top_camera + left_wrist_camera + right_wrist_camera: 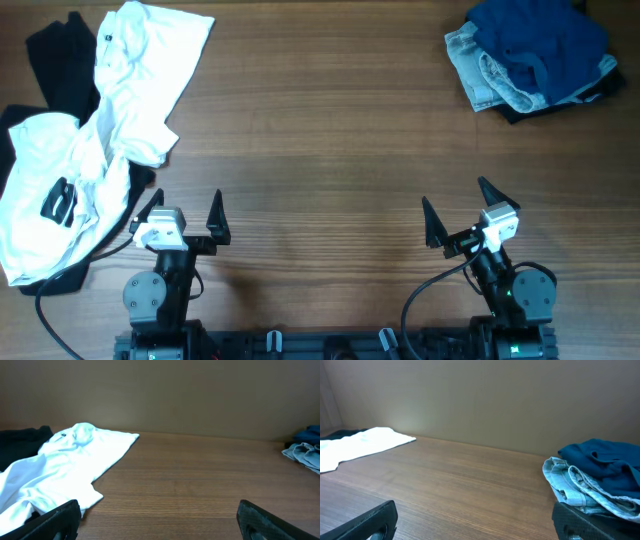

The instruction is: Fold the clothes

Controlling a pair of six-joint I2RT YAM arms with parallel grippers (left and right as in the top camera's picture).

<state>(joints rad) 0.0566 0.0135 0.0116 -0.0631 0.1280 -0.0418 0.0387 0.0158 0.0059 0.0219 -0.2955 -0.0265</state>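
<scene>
Nothing is under way yet, by the look of it. The left gripper (185, 208) and the right gripper (458, 205) are both held well up at the near edge of the table (320, 130), jaws spread wide and nothing in either.

The white garment (100, 150) lies just left of the left gripper and runs on ahead of it; its near hem is almost beside the left finger. From the right gripper it is well away, far across to the left. It is rumpled, not spread: one lobe is bunched near the arm's base, with the black patch (60, 203) showing on it, and the other lobe reaches away. Its long axis goes from that near lobe toward the far edge, leaning a little to the right, so the far end points up and inward over the table. A black cloth (55, 50) peeps out beneath it on the far left. A blue pile (535, 50) sits well ahead of the right gripper, a little to its right.

I'd call this the very first step: fetching the garment. The next move seems to call for the left gripper to swing left and pinch an edge, then drag it to the bare middle, where the right gripper can help flatten it before any fold.
</scene>
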